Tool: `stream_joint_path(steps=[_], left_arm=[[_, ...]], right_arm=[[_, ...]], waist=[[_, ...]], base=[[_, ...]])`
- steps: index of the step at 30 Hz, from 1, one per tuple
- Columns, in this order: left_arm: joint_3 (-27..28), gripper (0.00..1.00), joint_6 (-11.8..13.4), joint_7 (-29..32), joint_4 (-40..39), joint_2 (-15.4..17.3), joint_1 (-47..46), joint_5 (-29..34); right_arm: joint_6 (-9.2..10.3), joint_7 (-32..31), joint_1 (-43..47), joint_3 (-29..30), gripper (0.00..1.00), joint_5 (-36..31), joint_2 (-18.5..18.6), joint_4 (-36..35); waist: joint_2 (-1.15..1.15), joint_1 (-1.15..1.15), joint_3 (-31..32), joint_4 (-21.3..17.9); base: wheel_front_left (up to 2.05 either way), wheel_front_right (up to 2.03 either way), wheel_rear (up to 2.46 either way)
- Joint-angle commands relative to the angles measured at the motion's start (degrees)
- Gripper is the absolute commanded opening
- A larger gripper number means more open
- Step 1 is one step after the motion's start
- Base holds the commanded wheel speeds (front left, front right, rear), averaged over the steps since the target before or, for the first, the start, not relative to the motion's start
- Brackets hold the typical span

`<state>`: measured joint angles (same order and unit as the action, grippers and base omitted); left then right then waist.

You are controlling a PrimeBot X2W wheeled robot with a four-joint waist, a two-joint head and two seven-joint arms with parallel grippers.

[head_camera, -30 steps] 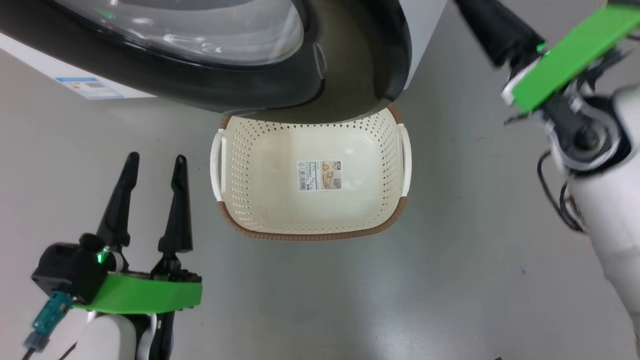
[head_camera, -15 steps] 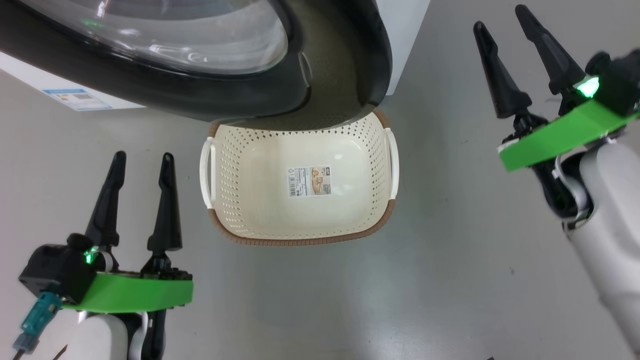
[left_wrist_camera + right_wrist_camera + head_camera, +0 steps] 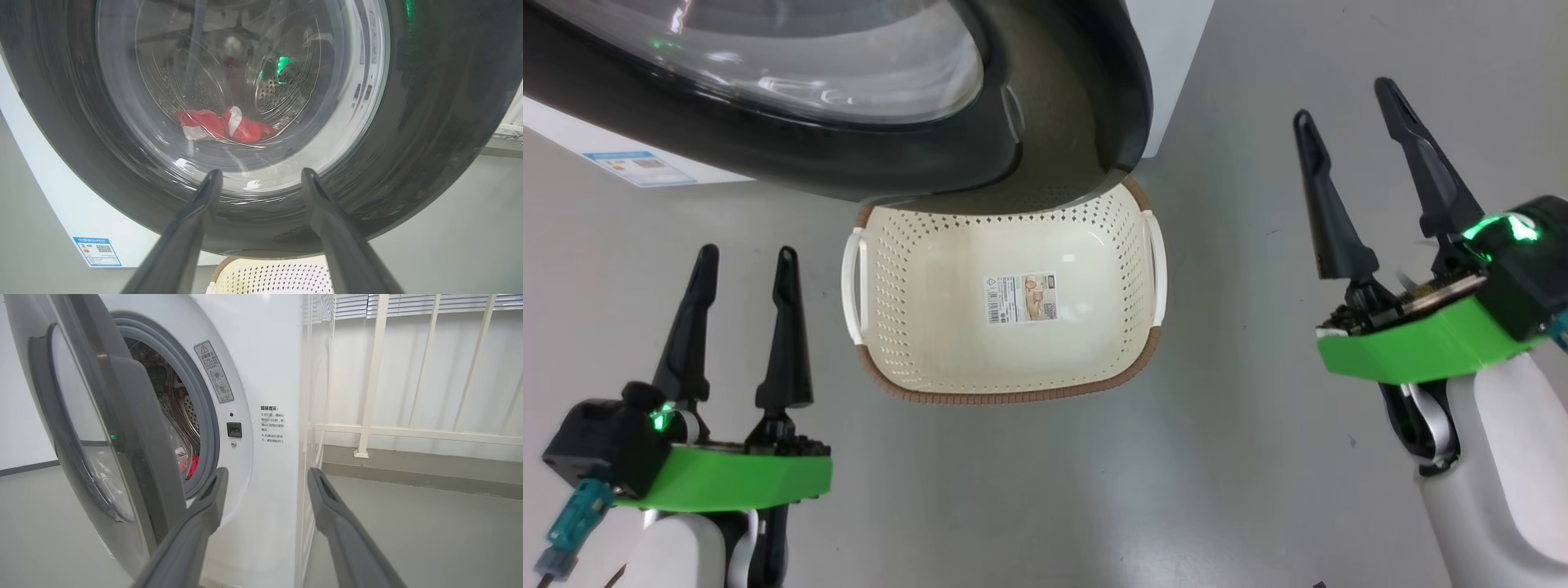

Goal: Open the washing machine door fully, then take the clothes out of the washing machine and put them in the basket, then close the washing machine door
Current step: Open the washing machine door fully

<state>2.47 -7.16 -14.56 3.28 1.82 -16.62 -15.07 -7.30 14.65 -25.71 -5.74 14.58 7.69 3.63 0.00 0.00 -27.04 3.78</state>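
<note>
The basket [image 3: 1005, 398] is seen from above in the head view. It is set on the grey floor [image 3: 1217, 457], and its far end is tucked under the door [image 3: 849, 155]. A paper label [image 3: 1023, 298] is stuck to its bottom.

The red clothes [image 3: 229, 126] are seen in the left wrist view. They are seen through the door's glass, lying low in the steel drum [image 3: 278, 90]. A thin bit of red is also caught in the right wrist view, in the gap beside the grey ring [image 3: 206, 416]. In that view the door is shown swung partly out from the white washer [image 3: 265, 367]. A white railing [image 3: 372, 375] is seen off to the side.

The left arm is held low at the left of the basket, well apart from it. The left fingers [image 3: 692, 327] are pointed at the lower part of the door. They are spread wide, and nothing is held or touched by them.

The right arm is held up at the right of the basket, also well apart from it. The right fingers [image 3: 1325, 204] are aimed at the washer's front, near the gap left by the door. They are spread wide too, and nothing is pinched between them
</note>
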Motion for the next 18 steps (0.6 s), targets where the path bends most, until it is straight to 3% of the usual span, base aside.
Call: stream_joint_path(steps=[1,8,18], left_arm=[[1.8,1.0,-0.2,-0.4,-1.6,1.1,0.6,0.0],[1.1,1.0,0.1,-0.4,-1.8,1.1,0.4,-0.4],[1.2,1.0,0.5,-0.4,-3.2,1.1,0.7,-0.4]], right_arm=[[-0.19,0.3,1.9,-0.2,1.0,-0.7,-0.8,-2.0],[-0.19,0.3,6.8,4.1,1.0,-3.2,-3.2,-4.8],[-0.19,0.3,9.2,4.2,1.0,-4.2,-4.0,-5.4]], waist=[[0.0,0.0,0.0,0.0],[0.0,0.0,0.1,0.6],[0.0,0.0,0.0,0.4]], base=[[0.0,0.0,0.0],[0.0,0.0,0.0],[0.0,0.0,0.0]])
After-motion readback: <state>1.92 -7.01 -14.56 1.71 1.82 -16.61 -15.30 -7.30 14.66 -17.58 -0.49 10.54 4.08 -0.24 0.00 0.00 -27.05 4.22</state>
